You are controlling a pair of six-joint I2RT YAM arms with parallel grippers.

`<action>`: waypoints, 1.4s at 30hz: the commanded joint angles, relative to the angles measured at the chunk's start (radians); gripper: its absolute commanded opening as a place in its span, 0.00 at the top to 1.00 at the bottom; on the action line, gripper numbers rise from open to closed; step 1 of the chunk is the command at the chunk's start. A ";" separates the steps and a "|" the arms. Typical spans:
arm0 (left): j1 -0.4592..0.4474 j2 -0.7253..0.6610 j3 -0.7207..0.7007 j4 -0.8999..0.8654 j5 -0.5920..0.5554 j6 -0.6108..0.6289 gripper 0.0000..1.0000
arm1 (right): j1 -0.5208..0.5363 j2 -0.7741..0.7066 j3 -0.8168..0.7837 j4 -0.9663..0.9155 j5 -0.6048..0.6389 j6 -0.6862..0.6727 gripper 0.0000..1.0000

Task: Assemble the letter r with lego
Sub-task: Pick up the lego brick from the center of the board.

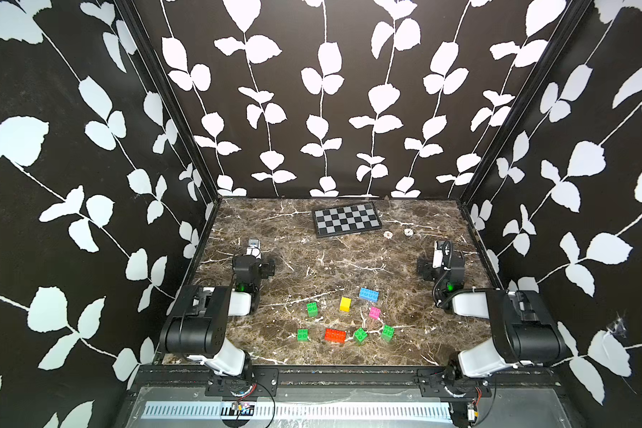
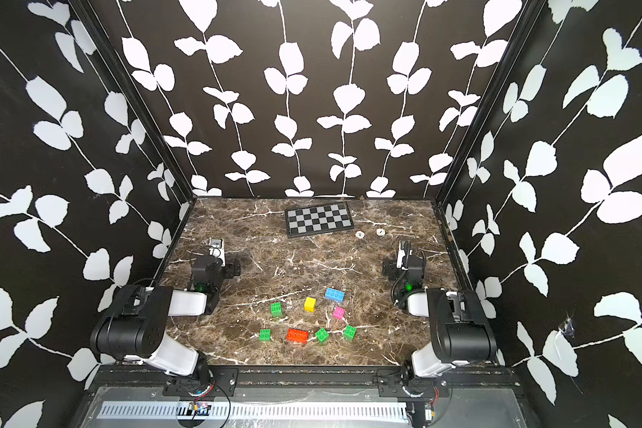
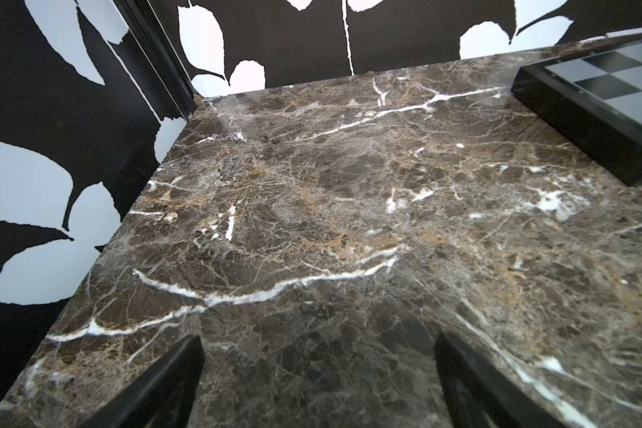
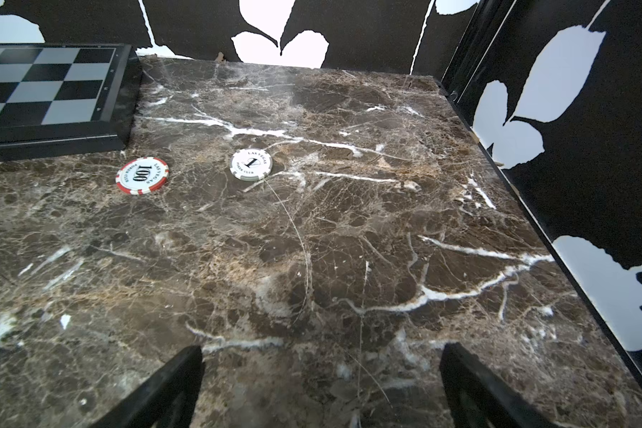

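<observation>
Toward 6 o'clock on the table (image 1: pixel 312 259), behind both grippers: eight bricks (image 1: pixel 345 304), loose, none joined | red brick (image 1: pixel 335 335) and blue brick (image 1: pixel 368 294): long axes roughly 9-to-3 | left gripper (image 3: pixel 318 340) and right gripper (image 4: pixel 322 348): fingers apart, empty, aimed at 12 | judged: right gripper nearer the blue brick

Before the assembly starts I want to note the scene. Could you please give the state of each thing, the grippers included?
left gripper: open, empty.
right gripper: open, empty.
green bricks: four, loose, none joined.
red brick: loose, unjoined.
blue brick: loose, unjoined.
yellow brick: loose, unjoined.
pink brick: loose, unjoined.
chessboard: lying flat, no pieces on it.
poker chips: two, flat, apart, not stacked.
</observation>
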 commanded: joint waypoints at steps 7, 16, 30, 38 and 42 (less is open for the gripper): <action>0.007 0.000 0.022 0.026 0.003 0.010 0.01 | 0.005 0.004 0.019 0.058 -0.005 -0.021 0.01; 0.007 0.000 0.024 0.022 0.003 0.011 0.01 | 0.002 0.003 0.022 0.054 -0.007 -0.021 0.01; -0.017 -0.418 0.309 -0.738 0.019 -0.129 0.01 | 0.020 -0.381 0.468 -0.927 0.090 0.298 0.01; -0.151 -0.521 0.524 -1.383 0.058 -0.216 0.01 | 0.192 -0.459 0.528 -1.313 -0.213 0.569 0.10; -0.217 -0.571 0.541 -1.533 0.079 -0.284 0.01 | 0.388 -0.427 0.529 -1.398 -0.226 0.703 0.07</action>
